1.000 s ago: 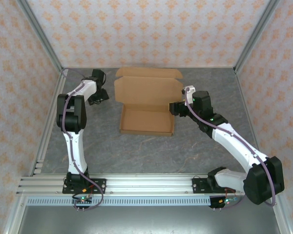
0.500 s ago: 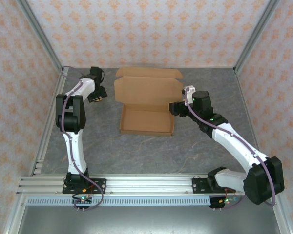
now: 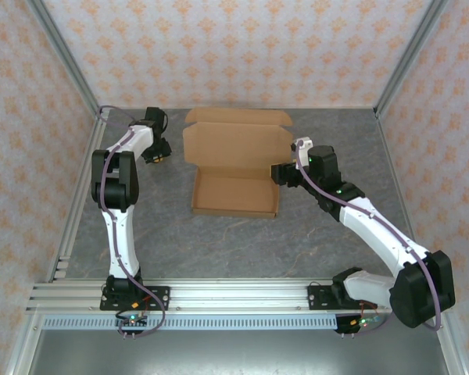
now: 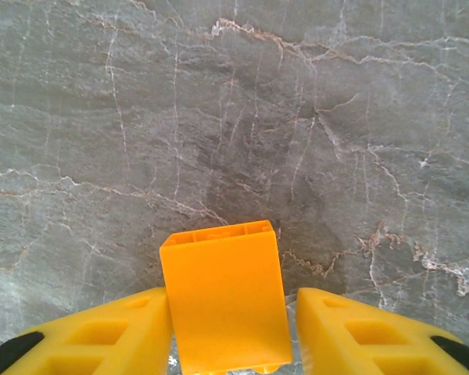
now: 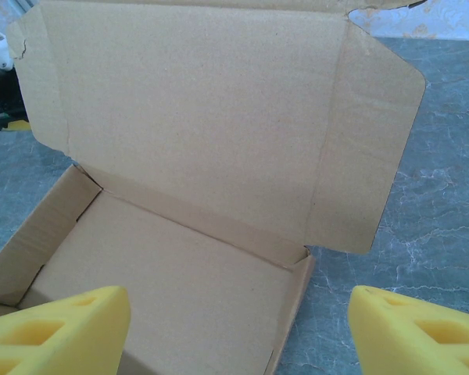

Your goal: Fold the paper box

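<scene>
The paper box [image 3: 234, 194] lies open mid-table, a shallow brown cardboard tray with its lid [image 3: 236, 144] folded back and the side flaps spread. In the right wrist view, the box [image 5: 195, 117] shows its bare inside. My right gripper [image 3: 277, 173] hovers open at the tray's right edge, and the right gripper [image 5: 239, 320] is well above that wall without touching it. My left gripper [image 3: 158, 154] is at the back left, apart from the box. The left gripper [image 4: 233, 316] has a small orange block [image 4: 223, 297] between its fingers. The left finger touches it and a thin gap remains at the right finger.
The grey marbled tabletop [image 3: 242, 242] stretches in front of the box. Patterned walls with metal frame posts [image 3: 70, 74] enclose the back and sides. An aluminium rail [image 3: 234, 297] carrying both arm bases runs along the near edge.
The left gripper has shifted slightly toward the back left, and its jaws have narrowed around the orange block. The right arm and the box have not moved.
</scene>
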Robot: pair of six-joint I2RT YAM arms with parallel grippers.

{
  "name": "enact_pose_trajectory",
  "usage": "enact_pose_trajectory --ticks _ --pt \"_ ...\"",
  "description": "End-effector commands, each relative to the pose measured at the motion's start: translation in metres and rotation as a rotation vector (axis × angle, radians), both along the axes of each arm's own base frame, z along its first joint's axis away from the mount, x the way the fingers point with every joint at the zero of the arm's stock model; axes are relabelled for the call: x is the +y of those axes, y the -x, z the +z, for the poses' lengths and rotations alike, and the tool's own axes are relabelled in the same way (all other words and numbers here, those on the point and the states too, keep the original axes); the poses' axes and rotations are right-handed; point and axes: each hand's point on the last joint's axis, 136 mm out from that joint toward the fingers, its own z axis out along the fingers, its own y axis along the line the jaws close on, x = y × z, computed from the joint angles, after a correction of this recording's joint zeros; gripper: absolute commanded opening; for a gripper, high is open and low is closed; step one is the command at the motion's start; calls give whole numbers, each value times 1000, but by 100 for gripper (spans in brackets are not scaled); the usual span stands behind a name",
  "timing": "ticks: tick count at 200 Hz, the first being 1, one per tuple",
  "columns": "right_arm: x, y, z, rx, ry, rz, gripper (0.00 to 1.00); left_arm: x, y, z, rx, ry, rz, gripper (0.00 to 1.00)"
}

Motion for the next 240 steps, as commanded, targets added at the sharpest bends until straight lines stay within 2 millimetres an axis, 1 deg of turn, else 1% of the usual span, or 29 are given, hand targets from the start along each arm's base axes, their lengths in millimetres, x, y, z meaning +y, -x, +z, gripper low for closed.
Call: enact_pose_trajectory --ticks 1,29,44,59,68,84,86,89,92,110,122,141,142,143,146,155,163,171,188,200,217,240 --pt "-1 3 -8 32 2 -7 74 4 -1 0 13 -20 -8 43" --pt "-2 5 -5 30 -3 -8 74 7 0 5 0 -23 -4 40" --pt "-2 7 -2 25 -11 -8 74 9 3 14 -19 -33 6 39" --pt "-1 9 3 18 -24 -6 74 12 10 33 -53 -48 20 38" --pt "-2 10 5 17 -31 -6 74 12 16 48 -91 -50 31 38" --pt "0 12 7 21 -41 0 74 10 35 75 -162 -42 52 38" --pt "0 13 6 23 -41 2 74 10 38 75 -163 -40 54 38" --pt "0 13 7 24 -44 1 74 9 42 88 -193 -37 58 38" --pt "0 13 7 26 -44 3 74 7 47 93 -207 -32 58 38" --pt "0 15 6 39 -50 0 74 -2 81 121 -274 -40 46 39" --pt "-1 16 6 47 -50 -5 73 -13 106 137 -323 -41 29 39" --pt "-4 19 6 60 -44 -17 74 -47 140 155 -392 -8 -37 39" --pt "-4 19 6 61 -44 -18 73 -47 141 156 -395 -9 -35 39" --pt "-4 19 6 62 -43 -19 73 -52 142 156 -398 -4 -47 39" --pt "-5 20 5 66 -40 -21 74 -55 146 158 -408 0 -54 39" --pt "-7 21 3 72 -34 -29 74 -76 156 162 -423 21 -106 39" --pt "-10 22 1 77 -27 -37 74 -98 162 161 -432 61 -144 38" --pt "-11 23 0 80 -19 -46 74 -116 167 161 -420 73 -185 39" --pt "-19 24 -2 85 6 -74 74 -157 169 157 -408 91 -277 39" --pt "-24 26 -2 79 21 -94 74 -194 167 149 -393 121 -357 39" --pt "-31 28 -2 72 41 -119 74 -235 161 127 -329 125 -451 39" --pt "-39 31 -3 72 65 -145 75 -272 149 93 -233 87 -542 39"
